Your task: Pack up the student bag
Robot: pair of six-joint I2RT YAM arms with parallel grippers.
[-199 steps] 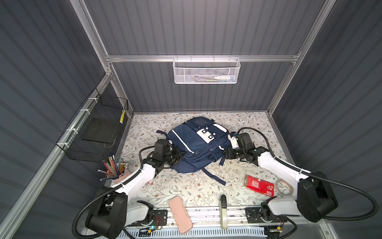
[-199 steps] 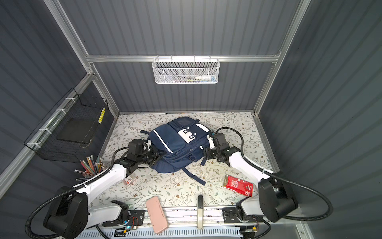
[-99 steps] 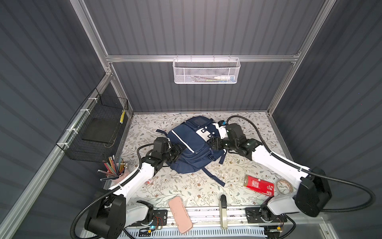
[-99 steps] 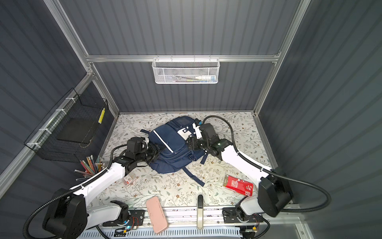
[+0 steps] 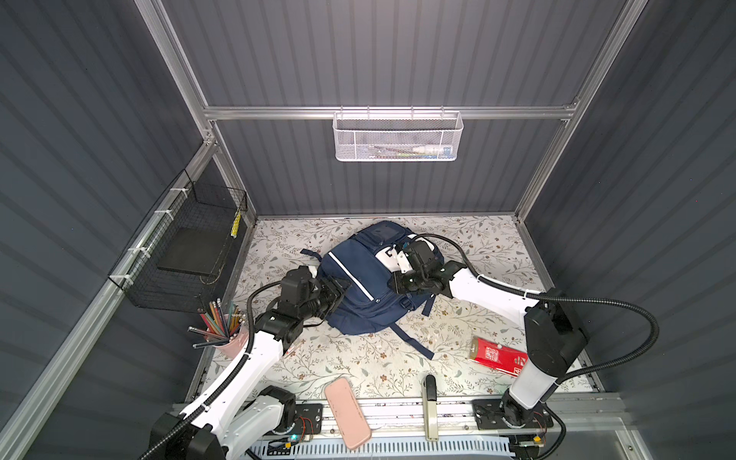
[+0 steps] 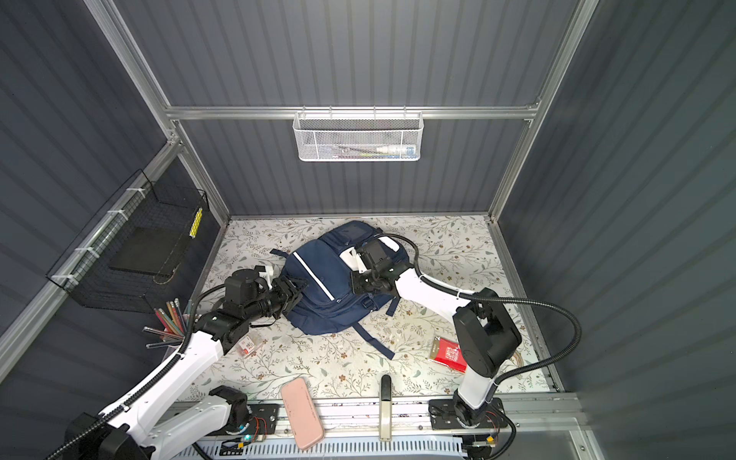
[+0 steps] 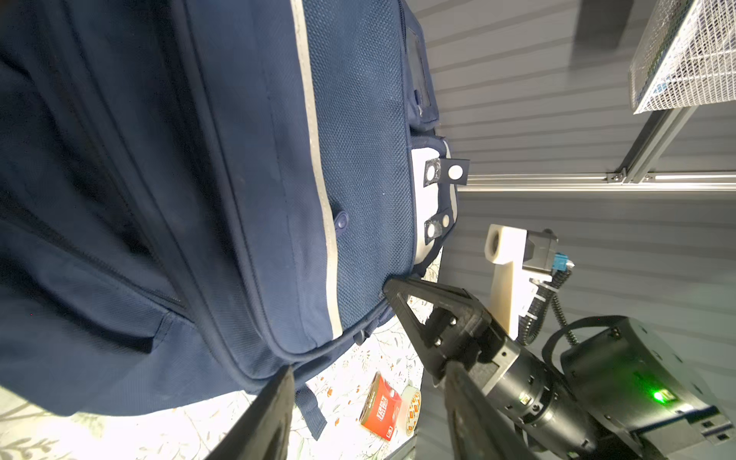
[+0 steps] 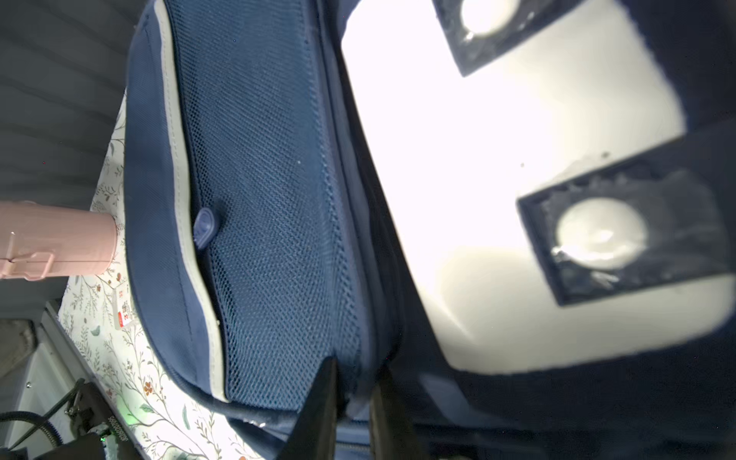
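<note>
Bag place: the bag [image 5: 358,286] lies front-up on the desk [image 5: 350,358], in the middle and nearer the rear edge. One strap [image 5: 412,343] trails toward the front edge.
Left hand: the left hand [image 5: 339,287] is released. Its jaws stand apart just beside the bag's left side, with nothing between them.
Right hand: the right hand [image 8: 354,370] is clenched on the bag. In its wrist view the fingers [image 8: 318,406] pinch a ridge of fabric at the seam between the mesh panel [image 8: 271,199] and the white patch [image 8: 498,199].
Feel: I judge it soft and floppy. It is slumped woven cloth with no stiff frame showing, so I expect it to sag and fold rather than lift as one piece.
Weight: it looks slack, so probably light but bulky. I cannot see inside.
Slip: the weave and mesh should give good bite. The white patch looks smoother.
Where to hold: I would take seams, zip ridges, pocket lips or straps, since the flat panels offer nothing to pinch.
Two hands: I would anchor one side while pulling the other, or the whole bag may slide across the desk.
Risk: a thin pinch could slip off, and the loose strap could snag.
</note>
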